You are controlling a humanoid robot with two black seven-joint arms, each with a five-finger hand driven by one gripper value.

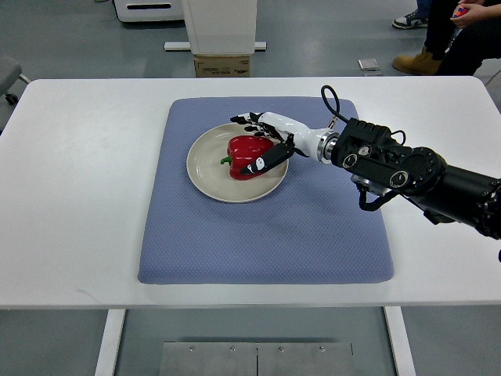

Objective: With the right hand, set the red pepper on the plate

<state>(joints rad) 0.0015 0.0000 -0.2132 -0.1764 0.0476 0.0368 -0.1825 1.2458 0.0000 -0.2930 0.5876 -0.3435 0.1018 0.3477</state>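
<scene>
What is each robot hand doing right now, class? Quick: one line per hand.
Right robot hand: fingers open over the red pepper, which sits on the plate.
Left robot hand: not in view.

White rectangular table (78, 196) w/ rounded corners fills most of the view, lit evenly from above, soft shadows only. Two white legs (109, 341) drop at the near edge, a grey metal foot plate (257, 359) w/ screws between them. Floor (70, 39) is smooth grey-green. Beyond the far edge: a white cabinet-like stand (221, 25) w/ a brown cardboard box (222, 65) at its base. Top right, a seated person's tan boot (417, 61) and sneaker (409, 20). Grey chair part (8, 77) at far left.
</scene>
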